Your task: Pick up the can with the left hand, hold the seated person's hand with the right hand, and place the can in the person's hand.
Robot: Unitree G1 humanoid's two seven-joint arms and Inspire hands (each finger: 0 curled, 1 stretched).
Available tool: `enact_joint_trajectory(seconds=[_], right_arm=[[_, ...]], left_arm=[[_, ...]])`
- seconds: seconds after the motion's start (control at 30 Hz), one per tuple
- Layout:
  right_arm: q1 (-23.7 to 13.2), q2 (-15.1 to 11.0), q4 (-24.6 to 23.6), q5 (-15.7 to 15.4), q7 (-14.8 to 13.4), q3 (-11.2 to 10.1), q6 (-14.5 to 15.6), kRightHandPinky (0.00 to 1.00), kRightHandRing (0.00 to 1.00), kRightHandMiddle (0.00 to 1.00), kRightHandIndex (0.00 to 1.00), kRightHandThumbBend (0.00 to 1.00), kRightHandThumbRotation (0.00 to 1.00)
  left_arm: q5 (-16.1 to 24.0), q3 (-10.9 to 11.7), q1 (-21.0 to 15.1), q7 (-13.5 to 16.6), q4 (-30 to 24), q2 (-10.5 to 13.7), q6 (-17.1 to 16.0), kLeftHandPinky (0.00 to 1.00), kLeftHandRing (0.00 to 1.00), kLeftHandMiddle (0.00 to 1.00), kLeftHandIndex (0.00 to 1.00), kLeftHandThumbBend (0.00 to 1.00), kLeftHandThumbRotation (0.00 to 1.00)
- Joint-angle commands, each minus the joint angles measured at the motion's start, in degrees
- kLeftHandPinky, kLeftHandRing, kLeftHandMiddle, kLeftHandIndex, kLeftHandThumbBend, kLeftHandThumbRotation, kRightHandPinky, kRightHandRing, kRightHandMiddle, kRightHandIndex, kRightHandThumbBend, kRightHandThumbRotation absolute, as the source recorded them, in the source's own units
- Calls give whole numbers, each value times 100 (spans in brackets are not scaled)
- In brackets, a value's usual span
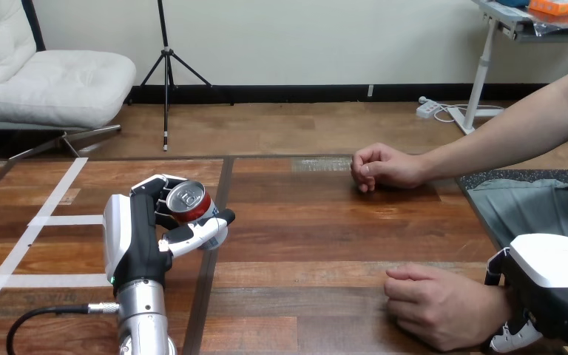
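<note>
A red can (190, 203) with a silver top is tilted toward me. My left hand (137, 240) is shut on it, fingers and thumb curled round its body, over the table's left part. At the bottom right the person's nearer hand (433, 302) rests palm down on the table (318, 237). My right hand (551, 285) lies over that hand's wrist, with fingertips (514, 338) curled under it. The person's farther hand (383, 166) rests as a loose fist at the table's back, apart from both my hands.
White tape lines (41, 220) cross the table's left part. A dark seam (214, 244) runs front to back down the table beside the can. The person's forearm (503, 137) reaches in from the right edge.
</note>
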Motion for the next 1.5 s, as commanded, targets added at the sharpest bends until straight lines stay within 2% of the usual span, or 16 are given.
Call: enact_joint_trajectory(seconds=[0.0, 0.2, 0.43, 0.6, 0.7, 0.93, 1.23, 1.4, 1.47], right_arm=[[78, -95, 185, -51, 191, 250, 43, 28, 37, 45, 47, 77, 0], [115, -133, 235, -45, 146, 233, -17, 31, 40, 47, 50, 78, 0], [140, -214, 287, -13, 220, 232, -64, 35, 44, 52, 55, 77, 0], [144, -271, 296, -45, 338, 257, -45, 34, 43, 52, 58, 78, 0], [158, -272, 320, -4, 304, 249, -61, 33, 43, 51, 57, 80, 0], [199, -269, 292, 46, 338, 234, 21, 31, 41, 50, 58, 84, 0], [227, -242, 235, 26, 374, 198, 166, 34, 47, 56, 63, 85, 0], [249, -244, 222, 10, 323, 187, 195, 35, 49, 59, 62, 84, 0], [239, -271, 199, -52, 404, 215, 269, 36, 50, 60, 62, 84, 0]], left_arm=[[16, 37, -311, 37, -342, 44, -129, 39, 42, 45, 47, 63, 0], [48, 23, -309, 30, -369, 59, -72, 39, 42, 46, 48, 62, 0], [16, 39, -309, 9, -377, 44, -73, 40, 42, 46, 48, 62, 0], [23, 38, -307, 11, -394, 41, -29, 40, 42, 46, 48, 63, 0], [18, 39, -309, 4, -389, 41, -33, 39, 42, 46, 48, 63, 0], [33, 31, -295, 4, -422, 39, 5, 39, 42, 46, 48, 63, 0], [50, 20, -291, 25, -409, 36, -18, 38, 42, 46, 48, 63, 0], [50, 19, -286, 19, -423, 28, 10, 38, 42, 46, 48, 62, 0], [54, 15, -284, 17, -424, 31, 10, 38, 42, 46, 48, 62, 0]])
